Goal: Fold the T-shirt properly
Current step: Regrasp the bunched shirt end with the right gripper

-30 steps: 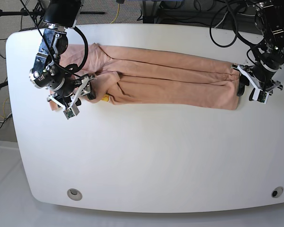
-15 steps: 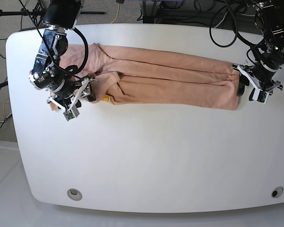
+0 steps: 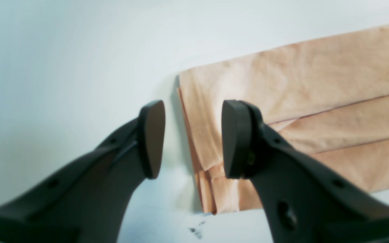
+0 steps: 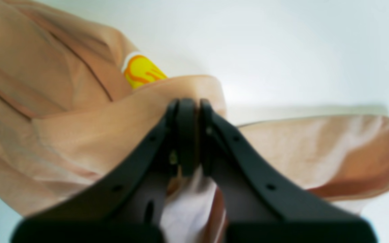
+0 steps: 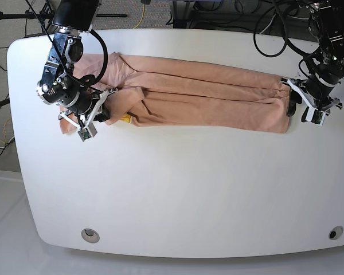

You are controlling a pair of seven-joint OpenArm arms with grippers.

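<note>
Since the earlier frame, right gripper [image 4: 187, 135] has clenched on T-shirt [image 5: 206, 97] collar end; left gripper [image 3: 189, 138] stands released, straddling its hem edge. Bare table [image 5: 189, 195] lies nearer the viewer.

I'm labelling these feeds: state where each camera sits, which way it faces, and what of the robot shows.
Base: high above the white table, looking down; both arms show at either end of the T-shirt.
Left wrist: behind the left gripper, facing the shirt's folded end; open fingers straddle its edge.
Right wrist: behind the right gripper, facing bunched cloth with the yellow print; the jaws are shut on fabric.
Shared: all show the T-shirt and table.
</note>
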